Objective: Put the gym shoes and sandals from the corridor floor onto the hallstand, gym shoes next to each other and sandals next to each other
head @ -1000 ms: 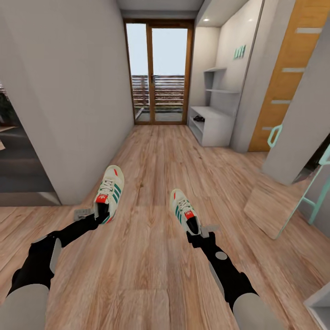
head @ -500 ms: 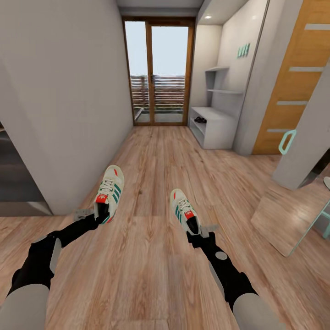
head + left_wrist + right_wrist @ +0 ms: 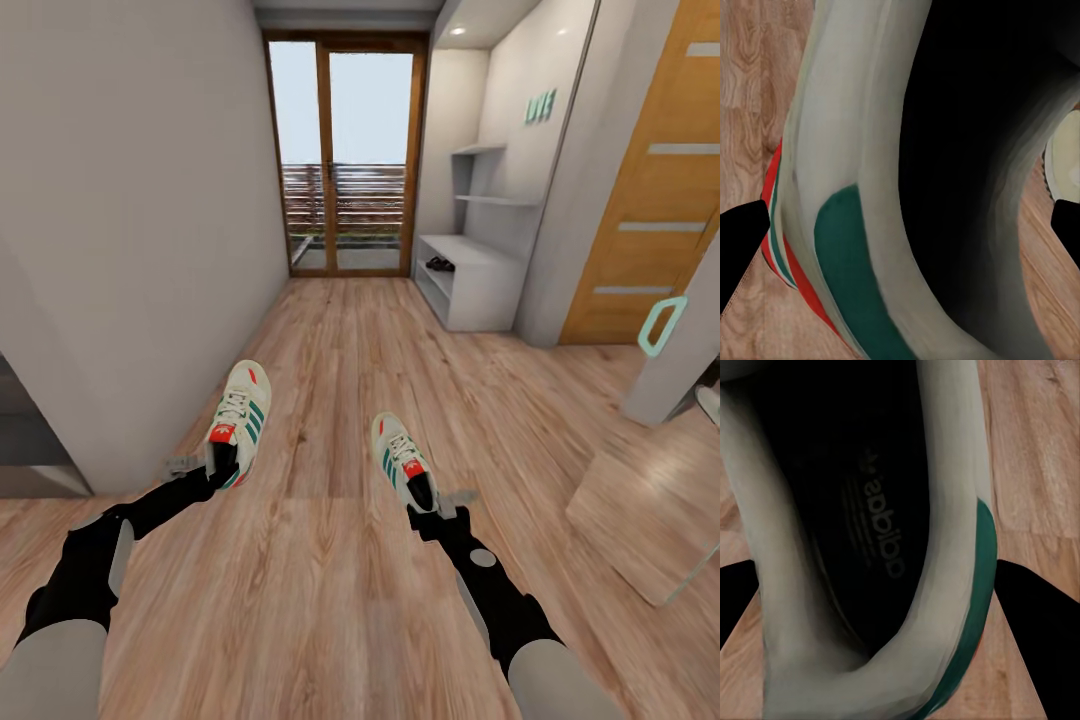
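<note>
Each gripper holds one of the two gym shoes above the corridor floor (image 3: 340, 350). My left gripper (image 3: 222, 466) is shut on the heel collar of the left shoe (image 3: 240, 410), whose white, green and red heel (image 3: 840, 225) sits between the dark fingertips (image 3: 741, 244). Clamped in my right gripper (image 3: 425, 498) is the right shoe (image 3: 398, 455), its dark insole (image 3: 862, 525) seen from close up. Far ahead on the right stands the pale-grey hallstand (image 3: 485, 295) with mint letters (image 3: 540, 106). On the shelf under its bench top lies a small dark shape (image 3: 440, 264) that looks like the sandals.
A glazed wooden door (image 3: 345, 160) closes the corridor's far end. A grey wall (image 3: 150, 200) runs along the left, with an opening (image 3: 30, 440) near me. On the right are an orange-wood door (image 3: 660, 200), a mint handle (image 3: 662, 325) and a leaning panel (image 3: 650, 500).
The whole view has shifted: the camera has moved forward along the corridor, so the hallstand and right-hand door appear larger. Both shoes stay held in the same pose.
</note>
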### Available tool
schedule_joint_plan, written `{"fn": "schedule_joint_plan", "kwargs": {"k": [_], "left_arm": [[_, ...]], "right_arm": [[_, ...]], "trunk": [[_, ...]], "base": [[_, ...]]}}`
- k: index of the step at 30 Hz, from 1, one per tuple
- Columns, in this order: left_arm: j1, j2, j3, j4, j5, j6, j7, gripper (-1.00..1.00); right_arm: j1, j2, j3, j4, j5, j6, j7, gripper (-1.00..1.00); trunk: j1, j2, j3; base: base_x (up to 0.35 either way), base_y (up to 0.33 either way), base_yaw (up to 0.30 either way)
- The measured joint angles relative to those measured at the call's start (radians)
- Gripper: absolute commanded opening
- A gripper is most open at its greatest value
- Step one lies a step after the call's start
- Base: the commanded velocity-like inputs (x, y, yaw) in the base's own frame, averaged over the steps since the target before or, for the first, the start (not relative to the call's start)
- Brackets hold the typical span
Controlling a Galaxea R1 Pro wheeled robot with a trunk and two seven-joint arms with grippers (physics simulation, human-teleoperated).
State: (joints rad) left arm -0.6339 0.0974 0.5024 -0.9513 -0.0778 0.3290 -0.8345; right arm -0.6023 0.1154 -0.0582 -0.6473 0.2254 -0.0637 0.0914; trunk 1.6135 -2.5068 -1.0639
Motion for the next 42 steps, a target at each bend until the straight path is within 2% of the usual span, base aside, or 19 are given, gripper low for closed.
{"fn": "schedule_joint_plan", "kwargs": {"k": [42], "left_arm": [[0.0,0.0,0.0,0.0,0.0,0.0,0.0,-1.0]], "right_arm": [[0.0,0.0,0.0,0.0,0.0,0.001,0.0,-1.0]], "trunk": [[0.0,0.0,0.0]], "base": [[0.346,0.0,0.0]]}}
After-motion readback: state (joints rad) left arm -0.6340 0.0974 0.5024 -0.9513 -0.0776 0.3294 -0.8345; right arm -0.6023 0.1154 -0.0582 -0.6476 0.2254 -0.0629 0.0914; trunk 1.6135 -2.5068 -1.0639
